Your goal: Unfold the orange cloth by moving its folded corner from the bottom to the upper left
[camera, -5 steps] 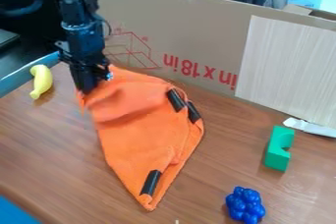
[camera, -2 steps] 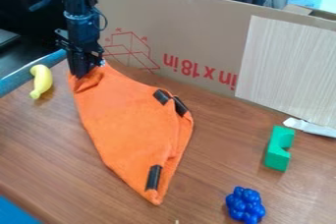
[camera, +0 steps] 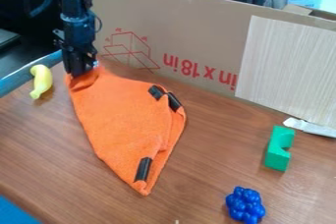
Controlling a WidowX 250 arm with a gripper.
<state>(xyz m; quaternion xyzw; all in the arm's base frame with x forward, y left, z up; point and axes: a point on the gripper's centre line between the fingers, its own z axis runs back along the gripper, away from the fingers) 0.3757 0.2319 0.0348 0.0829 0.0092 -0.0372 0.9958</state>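
Since the yellow toy banana (camera: 41,80) sits far left, next over is the gripper (camera: 79,73), pinched nearly shut on the upper-left corner of the orange cloth (camera: 125,120), which trails down-right across the table (camera: 216,169). Looks light, floppy, not slippery or fragile imo, so that bunched corner's a decent hold, though the black strips (camera: 143,169) might be stiffer.

So there's a brown wood-grain table (camera: 216,176), with a cardboard panel (camera: 197,26) standing along its back edge and a pale wood-grain board (camera: 285,70) on the right, plus some office clutter up top.
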